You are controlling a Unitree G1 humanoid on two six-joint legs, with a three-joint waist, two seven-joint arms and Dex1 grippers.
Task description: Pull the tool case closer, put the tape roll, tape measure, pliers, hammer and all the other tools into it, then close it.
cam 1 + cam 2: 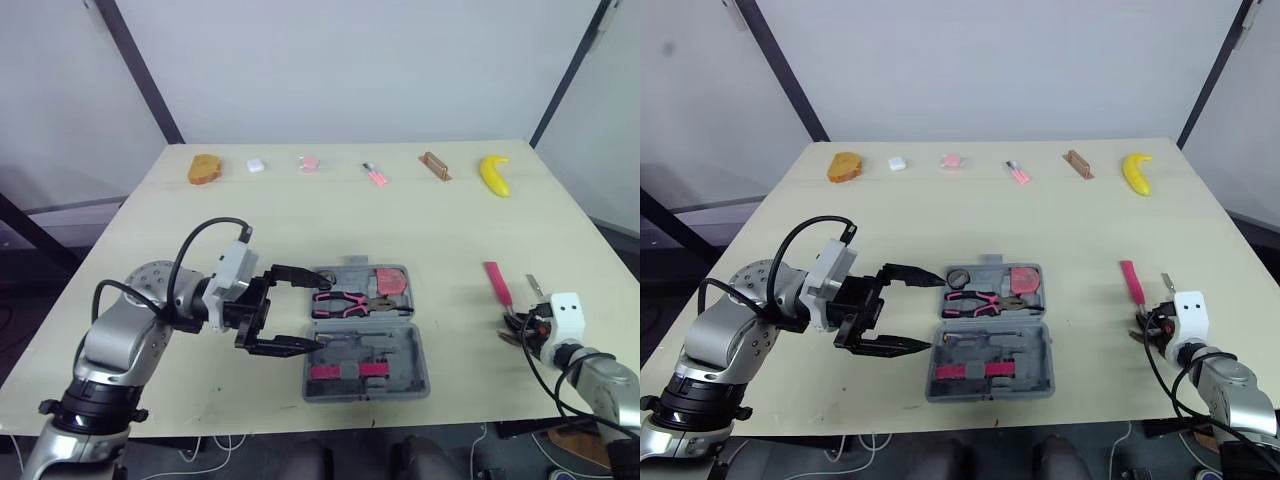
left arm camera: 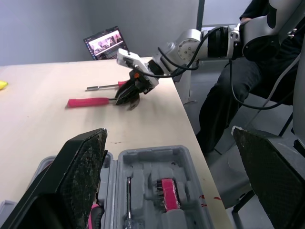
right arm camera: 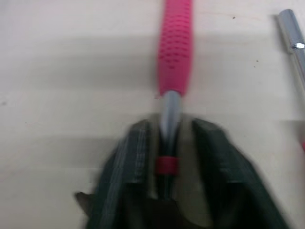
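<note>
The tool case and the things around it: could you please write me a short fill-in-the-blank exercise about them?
1. The tool case lies ____ on the table.
2. The pliers lie ____ the case.
3. The left pincer, beside the case, is ____.
4. The right pincer is at the hammer, whose handle is ____.
Missing words: open; inside; open; pink.

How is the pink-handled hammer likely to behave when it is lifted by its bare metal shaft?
The hammer looks stiff, so it should not bend. The right gripper sits at the smooth metal shaft, which may be slippery. The long pink handle sticks out well beyond that spot, so the hammer could tilt when raised.
</note>
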